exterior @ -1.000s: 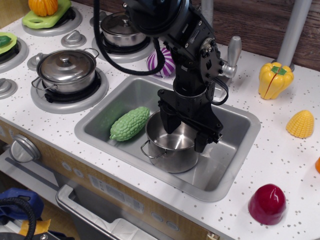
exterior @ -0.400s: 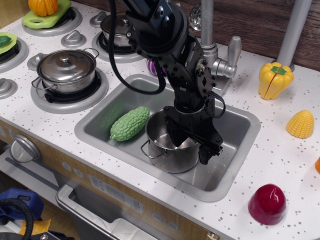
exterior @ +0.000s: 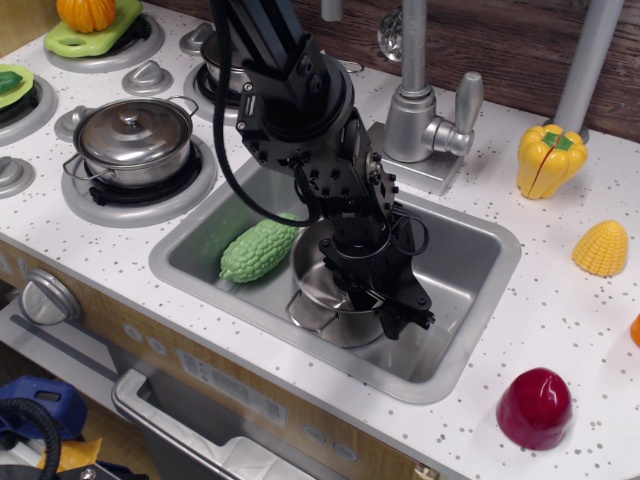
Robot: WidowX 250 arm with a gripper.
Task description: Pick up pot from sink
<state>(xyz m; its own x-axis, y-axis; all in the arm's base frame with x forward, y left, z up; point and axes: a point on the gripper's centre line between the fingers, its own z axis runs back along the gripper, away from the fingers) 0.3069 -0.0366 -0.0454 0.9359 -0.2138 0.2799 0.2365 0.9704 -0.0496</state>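
Note:
The steel pot (exterior: 322, 300) stands open and without a lid in the middle of the sink (exterior: 465, 262), one loop handle towards the front left. My black gripper (exterior: 385, 308) has come down onto the pot's right side. One finger is inside the pot and the other is by the right rim outside it. The jaws stand apart around the rim, and I see no squeeze on it. The arm hides the right half of the pot.
A green bumpy gourd (exterior: 260, 248) lies in the sink just left of the pot. The faucet (exterior: 415, 110) stands behind the sink. A lidded pot (exterior: 135, 135) sits on the left burner. A yellow pepper (exterior: 548, 158), corn (exterior: 600, 247) and a red fruit (exterior: 535, 405) lie on the right counter.
The gripper has dropped from above the pot down into it, and the arm has leaned forward and left. The pot has shifted slightly and the gourd has stayed put.

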